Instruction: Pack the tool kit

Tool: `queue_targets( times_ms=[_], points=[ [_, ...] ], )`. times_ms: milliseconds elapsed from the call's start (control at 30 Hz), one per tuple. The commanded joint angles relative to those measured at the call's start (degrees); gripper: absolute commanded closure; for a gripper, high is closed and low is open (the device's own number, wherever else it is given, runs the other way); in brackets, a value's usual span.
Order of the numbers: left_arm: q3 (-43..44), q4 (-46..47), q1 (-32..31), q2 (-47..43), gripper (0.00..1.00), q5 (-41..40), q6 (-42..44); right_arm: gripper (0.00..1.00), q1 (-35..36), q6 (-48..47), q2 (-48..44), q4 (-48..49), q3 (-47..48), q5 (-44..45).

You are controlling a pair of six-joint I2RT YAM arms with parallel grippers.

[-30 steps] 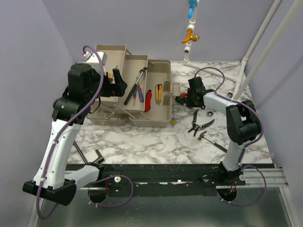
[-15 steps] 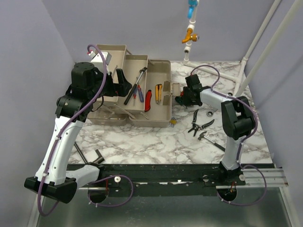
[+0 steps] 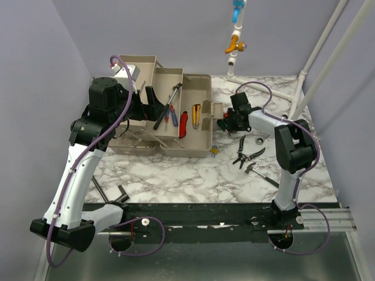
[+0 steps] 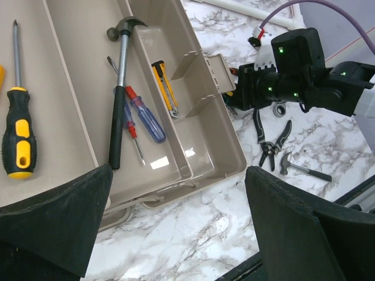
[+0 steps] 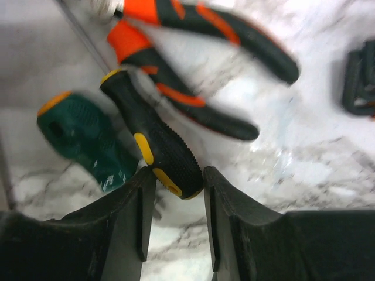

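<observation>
The black-and-yellow screwdriver (image 5: 158, 140) lies on the marble tabletop (image 3: 176, 175), just right of the open toolbox (image 3: 195, 142), beside a green-handled screwdriver (image 5: 82, 137) and in front of orange-and-black pliers (image 5: 193, 93). The right end effector (image 5: 177, 178) is low over it, partly closed, and its fingers (image 5: 143, 211) appear to pinch the very butt of the handle from both sides; the handle fills the gap between them.

It should handle as a light, stiff tool; the ribbed rubbery handle offers good friction, but it is round and the hold sits at its rounded end, so it may pivot or squeeze out once the steel shaft hangs free. A hold further up, on the thick middle of the handle and across its width, looks safer.

In the right wrist view its long axis runs diagonally, butt at the lower right between the fingers, collar and thin shaft heading up and left, away from the wrist; it lies flat. In the overhead view it is too small to tell its heading against the toolbox.

The left end effector (image 3: 153, 100) hovers above the toolbox trays, spread wide and holding nothing; below it a hammer (image 4: 120, 88) lies lengthwise, so a matching lengthwise placement seems sensible.
</observation>
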Motion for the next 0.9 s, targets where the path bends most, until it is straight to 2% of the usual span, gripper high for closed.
queue_targets(
  times_ms=[0,200,433,767,867],
  points=[
    [-1.4,1.8,-0.6,-1.2,0.01,4.0,-0.6,0.71,0.2,2.1,-6.3,-2.7,-5.7,-5.0],
    [-3.2,2.8,-0.6,-2.1,0.01,5.9,-1.6,0.76,0.2,3.1,-14.1,-1.1,-14.9,-9.4],
    [-5.8,3.7,-0.7,-3.6,0.01,7.7,-2.6,0.77,0.2,4.1,-20.2,-1.7,-18.9,-12.0],
    [-9.5,5.2,-1.0,-4.7,0.01,9.0,-3.3,0.74,0.2,5.8,-17.7,-1.0,-20.7,-13.5],
    [-11.2,6.1,-1.1,-5.3,0.01,9.2,-3.7,0.68,0.2,5.9,-17.3,-1.2,-20.9,-13.4]
  ],
)
